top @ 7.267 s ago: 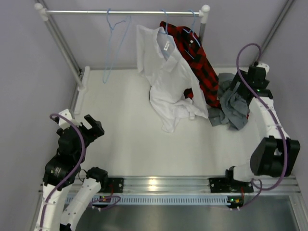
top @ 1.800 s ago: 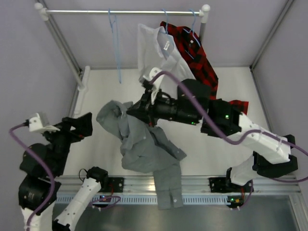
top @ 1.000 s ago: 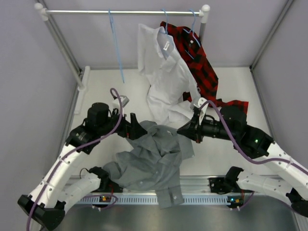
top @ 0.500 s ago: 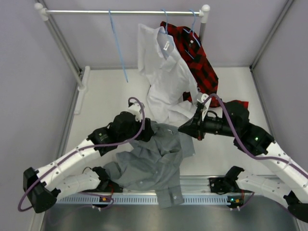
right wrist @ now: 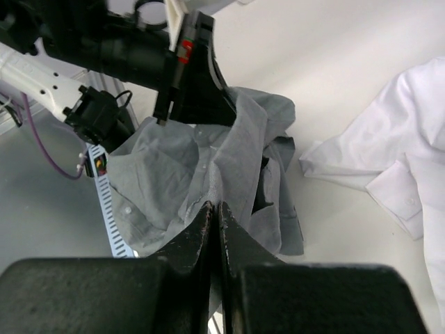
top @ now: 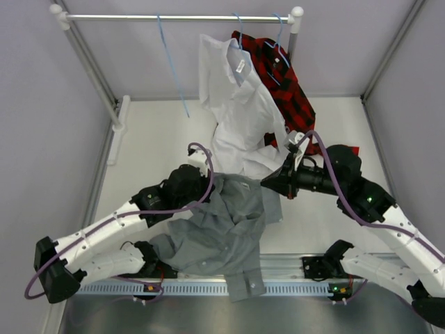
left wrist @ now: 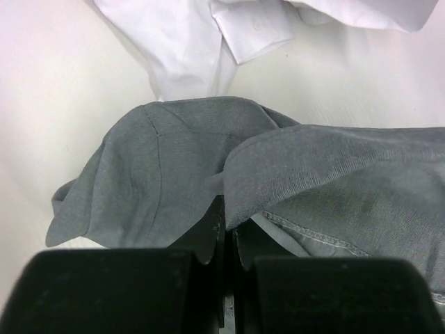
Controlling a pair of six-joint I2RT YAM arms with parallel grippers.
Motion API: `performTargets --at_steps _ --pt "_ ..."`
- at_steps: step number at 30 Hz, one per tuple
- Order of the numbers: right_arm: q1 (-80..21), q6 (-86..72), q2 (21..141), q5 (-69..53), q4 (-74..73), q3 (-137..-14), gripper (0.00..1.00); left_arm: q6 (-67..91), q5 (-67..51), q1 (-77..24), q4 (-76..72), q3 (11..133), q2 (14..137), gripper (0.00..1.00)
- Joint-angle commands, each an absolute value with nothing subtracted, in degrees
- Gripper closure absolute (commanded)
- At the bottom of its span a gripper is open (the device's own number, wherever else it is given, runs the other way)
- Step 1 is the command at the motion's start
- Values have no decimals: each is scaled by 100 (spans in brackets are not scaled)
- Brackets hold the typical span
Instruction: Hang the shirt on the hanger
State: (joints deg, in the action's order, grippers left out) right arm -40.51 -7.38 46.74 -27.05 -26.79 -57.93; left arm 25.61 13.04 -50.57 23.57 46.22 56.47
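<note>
Both arms grip the grey shirt (top: 226, 233), which lies bunched at the near middle of the surface (top: 153, 139), one tail hanging over the near edge. The left end effector (left wrist: 224, 240) is clamped on a fold at its far left, and the right end effector (right wrist: 214, 216) is clamped on fabric at its far right. The light-blue hanger (top: 172, 66) hangs from the far rail (top: 125, 17), well apart, left of a white shirt (top: 240, 111) and a plaid shirt (top: 285, 80).
</note>
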Motion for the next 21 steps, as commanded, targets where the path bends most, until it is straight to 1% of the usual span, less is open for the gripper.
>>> performTargets --at_steps 1,3,5,6,7,8,9,10,11,12,13,15,16,17,18,19,20,21 --pt "-3929 -896 4790 -2384 -2242 -5696 100 2680 1739 -5071 2100 4675 5406 100" --pt "-3937 -1080 4956 -2338 -2136 -5652 100 2847 2020 -5071 2284 4938 5309 100" --pt "-3929 -1230 5245 -2688 -1777 -5669 100 3066 2713 -5071 2905 5272 5256 100" --pt "-3955 -1387 5369 -2776 -1671 -5730 100 3172 3055 -5071 3196 5726 5195 100" --pt "-3999 -1450 5509 -2760 -1557 -5948 100 3303 3798 -5071 3504 5983 5160 100" --pt "-4121 -1494 5763 -2699 -1512 -6081 100 3540 4136 -5071 4072 6255 5116 100" --pt "-4192 -1546 5879 -2637 -1451 -6204 100 3559 4375 -5071 4252 6736 4985 100" --pt "-4262 -1564 5993 -2611 -1311 -6457 100 3551 4734 -5071 4384 6976 4931 100" --pt "-4385 -1573 6151 -2593 -1214 -6599 100 3420 4833 -5071 4586 7231 4887 100" --pt "-4412 -1591 6196 -2445 -1195 -6757 100 3288 4869 -5071 4649 7825 4922 100" --pt "-4438 -1600 6231 -2322 -1187 -7098 100 3096 4852 -5071 4693 8153 4983 100" --pt "-4491 -1591 6205 -2119 -1134 -7469 100 2428 4405 -5071 4676 8795 5254 100" --pt "-4500 -1565 6188 -1979 -1142 -7888 100 2156 4247 -5071 4693 9537 5386 100" --pt "-4517 -1530 6144 -1943 -1195 -8136 100 1675 3888 -5071 4693 9910 5518 100" --pt "-4518 -1434 6109 -1916 -1230 -8356 100 1479 3719 -5071 4685 10262 5746 100" --pt "-4518 -1389 6091 -1907 -1291 -8854 100 1303 3561 -5071 4685 10596 5835 100" --pt "-4518 -1328 6082 -1899 -1379 -9138 100 953 3394 -5071 4676 11261 6045 100" --pt "-4526 -1258 6099 -1916 -1597 -9376 100 810 3018 -5071 4684 11563 6143 100"
